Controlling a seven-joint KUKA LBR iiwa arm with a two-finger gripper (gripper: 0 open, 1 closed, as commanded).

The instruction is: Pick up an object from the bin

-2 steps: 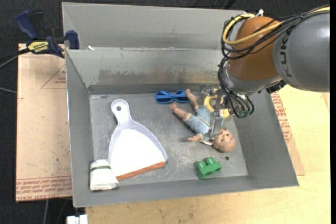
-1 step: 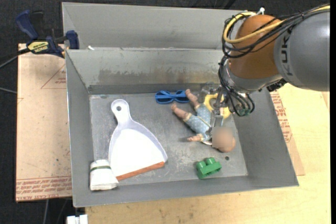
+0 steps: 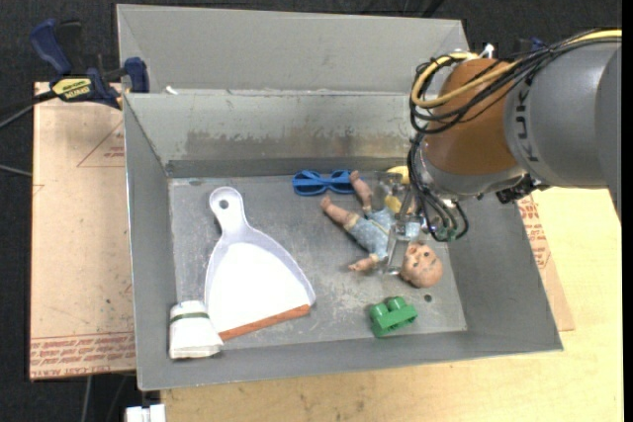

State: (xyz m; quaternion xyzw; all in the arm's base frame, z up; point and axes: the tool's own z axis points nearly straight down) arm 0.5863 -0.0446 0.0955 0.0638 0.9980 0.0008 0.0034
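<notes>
My gripper point(image 3: 405, 239) is low in the right half of the bin, right over a small doll. The doll point(image 3: 368, 227) lies on its back with bare limbs and a pale blue outfit, and its head point(image 3: 422, 264) points to the front right. The gripper sits over the doll's upper body, next to the head. A pair of blue toy sunglasses point(image 3: 322, 181) lies just behind the doll near the back wall. A green block point(image 3: 393, 314) rests in front of the doll's head.
A white dustpan point(image 3: 252, 274) with an orange-brown front edge fills the left half of the bin floor. A white cylindrical piece point(image 3: 193, 331) lies at the dustpan's front-left corner. Something small and yellow point(image 3: 397, 175) peeks out under the arm's orange cover by the back wall.
</notes>
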